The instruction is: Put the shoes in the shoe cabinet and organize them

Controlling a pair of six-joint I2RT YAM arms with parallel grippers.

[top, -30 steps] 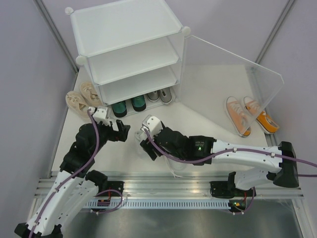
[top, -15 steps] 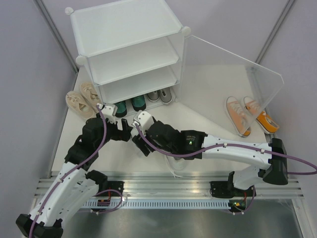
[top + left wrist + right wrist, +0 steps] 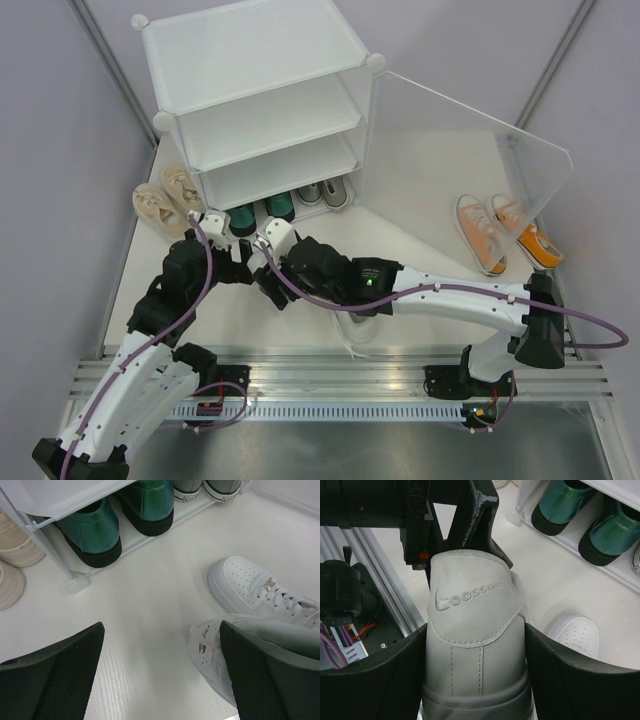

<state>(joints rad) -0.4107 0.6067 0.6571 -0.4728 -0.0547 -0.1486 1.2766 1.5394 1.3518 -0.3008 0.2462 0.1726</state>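
Note:
My right gripper [image 3: 476,647] is shut on the heel of a white sneaker [image 3: 472,595] and holds it just in front of my left gripper [image 3: 238,262]. The left gripper [image 3: 160,680] is open, with only bare table between its fingers; the held sneaker's toe [image 3: 212,652] lies by its right finger. The other white sneaker [image 3: 250,582] rests on the table. Green shoes [image 3: 95,535] and grey shoes [image 3: 325,190] stand in the bottom tier of the shoe cabinet [image 3: 250,60]. From above, the right arm hides the white pair.
Beige shoes [image 3: 160,200] sit on the table left of the cabinet. Orange shoes [image 3: 505,232] lie at the right, near the cabinet's open clear door panel [image 3: 470,130]. The cabinet's upper two tiers hold nothing. A metal rail [image 3: 340,375] runs along the near edge.
The right arm has carried the white sneaker leftward, close up to the left gripper. The left gripper has barely moved and stayed open.

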